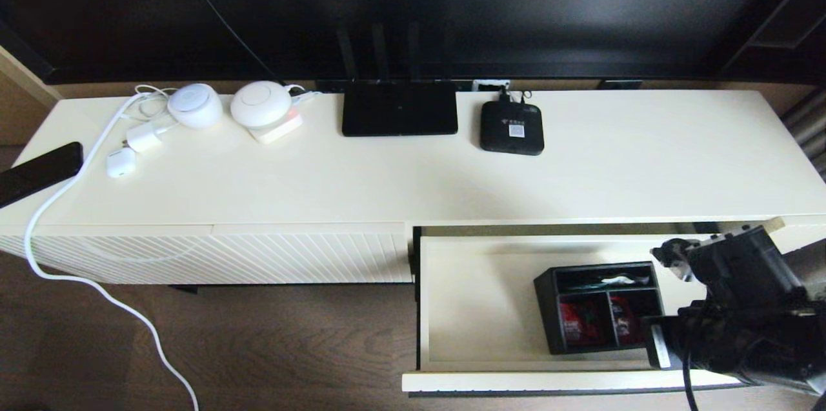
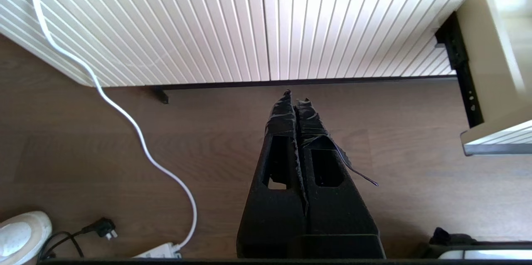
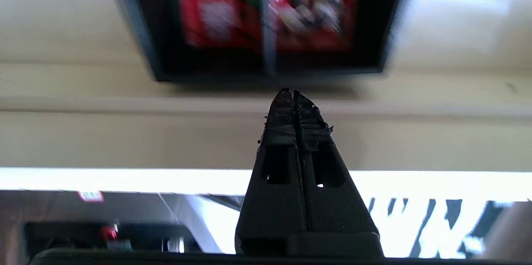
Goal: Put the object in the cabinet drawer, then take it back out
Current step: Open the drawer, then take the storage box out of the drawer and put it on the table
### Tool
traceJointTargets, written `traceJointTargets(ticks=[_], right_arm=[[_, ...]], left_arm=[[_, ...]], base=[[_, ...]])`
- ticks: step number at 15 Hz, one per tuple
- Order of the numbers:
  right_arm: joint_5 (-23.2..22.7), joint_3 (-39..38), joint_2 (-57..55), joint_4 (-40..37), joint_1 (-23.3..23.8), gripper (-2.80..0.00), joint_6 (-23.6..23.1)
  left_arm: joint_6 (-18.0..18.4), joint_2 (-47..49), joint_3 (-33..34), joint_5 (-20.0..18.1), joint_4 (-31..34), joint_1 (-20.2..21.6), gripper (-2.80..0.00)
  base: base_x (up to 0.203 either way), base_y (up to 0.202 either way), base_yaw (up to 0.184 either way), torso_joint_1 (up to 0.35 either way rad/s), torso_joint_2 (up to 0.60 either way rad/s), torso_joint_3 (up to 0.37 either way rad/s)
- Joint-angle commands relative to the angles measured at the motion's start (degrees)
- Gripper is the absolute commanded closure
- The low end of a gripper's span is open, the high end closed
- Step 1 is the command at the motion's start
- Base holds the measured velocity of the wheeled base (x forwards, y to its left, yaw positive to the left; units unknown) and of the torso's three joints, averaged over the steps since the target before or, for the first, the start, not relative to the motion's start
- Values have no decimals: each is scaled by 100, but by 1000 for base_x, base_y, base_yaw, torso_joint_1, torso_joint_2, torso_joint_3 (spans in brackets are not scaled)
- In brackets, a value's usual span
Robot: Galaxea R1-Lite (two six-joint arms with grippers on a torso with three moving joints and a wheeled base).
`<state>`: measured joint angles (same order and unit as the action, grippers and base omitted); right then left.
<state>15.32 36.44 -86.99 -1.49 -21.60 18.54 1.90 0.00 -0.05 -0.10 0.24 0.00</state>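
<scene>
The cabinet drawer (image 1: 477, 308) stands pulled out at the lower right, its cream interior showing. The black organizer box (image 1: 600, 308) sits inside it toward the right, with red and white items in its compartments. My right arm (image 1: 735, 308) hangs over the drawer's front right corner. In the right wrist view the right gripper (image 3: 293, 92) is shut and empty, its tips just short of the box (image 3: 266, 19), above the drawer's front wall. My left gripper (image 2: 296, 97) is shut on nothing, low over the wooden floor before the closed cabinet front (image 2: 249, 28).
On the cabinet top stand a flat black router (image 1: 399, 108), a small black set-top box (image 1: 512, 127), two white round devices (image 1: 193, 104), a charger and a dark phone (image 1: 39, 172). A white cable (image 1: 97, 288) trails down to the floor. A dark TV (image 1: 413, 11) stands behind.
</scene>
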Motion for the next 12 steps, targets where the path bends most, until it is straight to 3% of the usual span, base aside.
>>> traceJointTargets(ticks=[1,2,3,5,9,12], right_arm=[[-204,157,23,-213,253,0,-48],[-283,203,-21,-231,313,0,-146],[-316,291,-44,-264,370,-280,-269],[-429,642,-153,-389,395,-280,-231],[-1280,943,-373,-1172,425,-280,-116],[-1323,933,-622,-1033,445,-280,-289]], left_arm=[[3,9,4,1,1,0,0],[3,9,1,1,-1,0,0],[3,9,5,1,2,0,0],[3,9,0,1,-2,0,0],[3,9,-4,1,-3,0,0],[3,4,-4,1,2,0,0]], base=[[0,0,0,0,0,0],[0,0,0,0,0,0],[0,0,0,0,0,0],[0,0,0,0,0,0],[0,0,0,0,0,0],[0,0,0,0,0,0]])
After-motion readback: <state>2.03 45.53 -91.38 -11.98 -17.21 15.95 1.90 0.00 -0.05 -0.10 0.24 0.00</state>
